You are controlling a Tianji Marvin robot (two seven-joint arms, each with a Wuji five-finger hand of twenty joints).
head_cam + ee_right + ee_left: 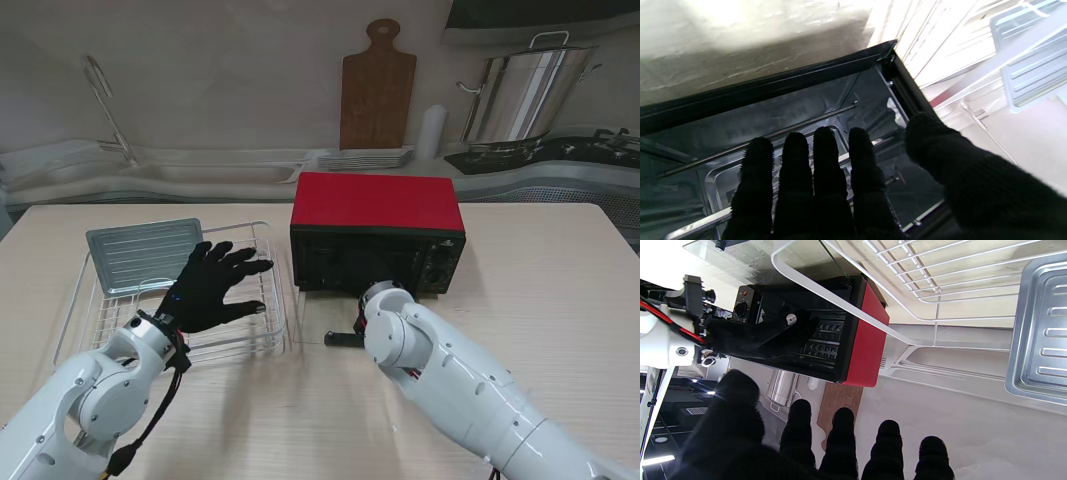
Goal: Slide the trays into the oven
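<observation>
1. Because the baking tray [145, 254] is thin pressed metal, I judge it light, stiff and slippery; its raised rim looks the surest hold.
2. It lies ribbed and silver at the far left corner of the white wire dish rack [262, 236].
3. The left hand [213, 286] hovers over the rack, fingers spread, holding nothing.
4. The right hand [826, 186] reaches into the red toaster oven [377, 202], fingers extended side by side over a tray inside, gripping nothing.
</observation>
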